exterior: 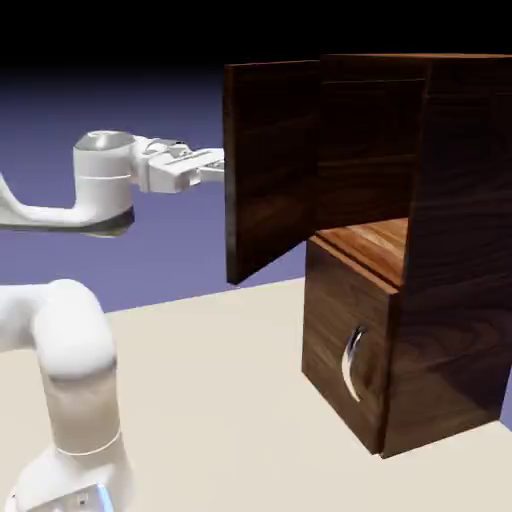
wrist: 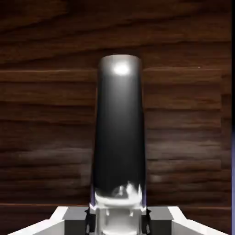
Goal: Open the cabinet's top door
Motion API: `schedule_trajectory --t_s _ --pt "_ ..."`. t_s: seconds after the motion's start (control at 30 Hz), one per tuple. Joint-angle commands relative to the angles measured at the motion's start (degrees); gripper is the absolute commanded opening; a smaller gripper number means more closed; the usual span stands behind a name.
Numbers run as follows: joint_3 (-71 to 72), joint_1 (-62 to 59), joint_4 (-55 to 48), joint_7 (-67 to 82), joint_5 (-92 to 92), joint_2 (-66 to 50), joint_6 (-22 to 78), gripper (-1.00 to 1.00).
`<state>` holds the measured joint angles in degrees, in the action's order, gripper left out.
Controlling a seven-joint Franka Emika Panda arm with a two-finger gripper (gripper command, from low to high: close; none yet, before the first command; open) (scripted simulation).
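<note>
The gripper (exterior: 222,168) is clenched on the handle (wrist: 118,133) of the top door (exterior: 270,165). In the hand view the handle rises as a dark, shiny bar from between the grey fingertips (wrist: 75,219), with the door's dark wood filling everything behind it. In the exterior view the hand lies level and meets the door's outer face at about mid-height; the handle itself is hidden behind the door's edge there.

The door stands swung wide open, jutting out from the cabinet (exterior: 450,250) toward the arm (exterior: 70,370), its free edge nearest the gripper. Behind the door the cabinet's upper compartment lies exposed, with a lighter wooden shelf (exterior: 370,245) at its floor. Below that shelf the lower panel (exterior: 345,350) is shut, its small curved silver handle (exterior: 352,362) on the front. The cabinet sits on a pale table (exterior: 230,400), and the arm's base rises on the side of the door away from the cabinet.
</note>
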<state>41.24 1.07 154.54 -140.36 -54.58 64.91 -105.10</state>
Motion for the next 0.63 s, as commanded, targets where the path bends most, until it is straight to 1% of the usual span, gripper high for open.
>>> schedule_trajectory --t_s 0.0,0.3,0.53,0.57,0.6 --pt "2.09 -1.20 -1.68 -0.14 1.61 -1.01 2.45 -1.00" --pt "19.98 -17.60 -19.65 -0.91 12.56 -8.66 22.64 -1.00" --pt "30.75 -32.08 -32.95 0.03 17.51 -10.20 34.30 -1.00" --pt "31.05 -32.53 -33.35 0.08 17.64 -10.19 34.63 -1.00" --pt "31.05 -32.53 -33.36 0.08 17.64 -10.19 34.63 1.00"
